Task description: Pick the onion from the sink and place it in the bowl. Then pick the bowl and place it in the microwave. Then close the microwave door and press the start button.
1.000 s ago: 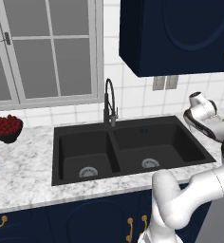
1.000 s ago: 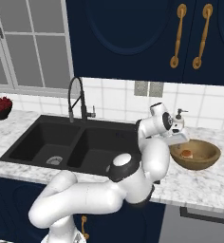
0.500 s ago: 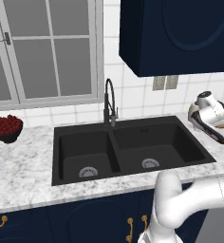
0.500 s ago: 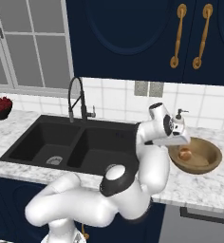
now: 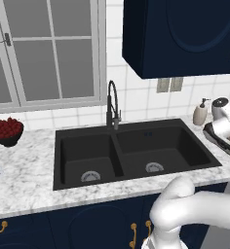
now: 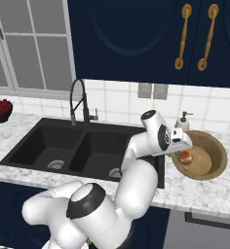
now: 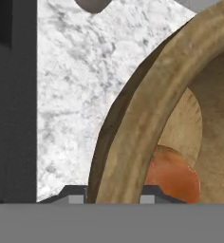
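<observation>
1. Second step under way, by the look of it: onion (image 6: 185,157) already lying in the bowl (image 6: 215,168), gripper (image 6: 184,151) low at the bowl's near rim.
2. Jaws part-open, one tip outside the rim, the other inside beside the onion; rim (image 7: 147,118) passing between them. Closed on the wood or not: cannot tell.
3. Next move, as a judgement: pinch the rim firmly, lift level, carry toward the microwave without tipping.
4. Sink (image 5: 131,151) off to one side, both basins bare but for drains.
5. Small dark bowl of berries (image 5: 6,130) far beyond the sink.
</observation>
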Motion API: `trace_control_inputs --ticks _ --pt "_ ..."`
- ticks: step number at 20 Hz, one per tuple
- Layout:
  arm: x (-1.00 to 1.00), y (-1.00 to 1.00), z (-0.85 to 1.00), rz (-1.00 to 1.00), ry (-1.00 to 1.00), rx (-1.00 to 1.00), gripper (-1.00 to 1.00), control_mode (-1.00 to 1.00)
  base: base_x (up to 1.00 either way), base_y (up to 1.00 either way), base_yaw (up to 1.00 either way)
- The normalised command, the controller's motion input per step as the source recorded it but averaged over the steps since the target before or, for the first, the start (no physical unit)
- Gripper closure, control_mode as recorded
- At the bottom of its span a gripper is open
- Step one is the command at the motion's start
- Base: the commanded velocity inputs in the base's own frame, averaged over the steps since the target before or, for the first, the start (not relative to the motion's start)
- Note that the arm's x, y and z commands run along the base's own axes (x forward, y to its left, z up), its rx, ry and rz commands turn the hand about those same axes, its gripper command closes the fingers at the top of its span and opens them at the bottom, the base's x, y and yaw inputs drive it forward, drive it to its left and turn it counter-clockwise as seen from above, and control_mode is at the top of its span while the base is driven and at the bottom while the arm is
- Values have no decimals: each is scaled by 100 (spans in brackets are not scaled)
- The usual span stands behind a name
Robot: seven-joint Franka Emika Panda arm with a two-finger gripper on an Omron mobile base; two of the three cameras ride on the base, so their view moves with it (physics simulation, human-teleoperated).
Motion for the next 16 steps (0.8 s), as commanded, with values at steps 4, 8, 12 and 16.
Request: trace_control_inputs --ticks 4,8,12,16 --pt "-78 21 57 38 14 -18 100 -100 0 0 0" --pt "-64 16 51 39 18 -11 100 -100 0 0 0" --pt "-61 11 56 36 27 -5 100 -100 0 0 0" --pt "-64 54 64 36 36 -8 100 -100 0 0 0"
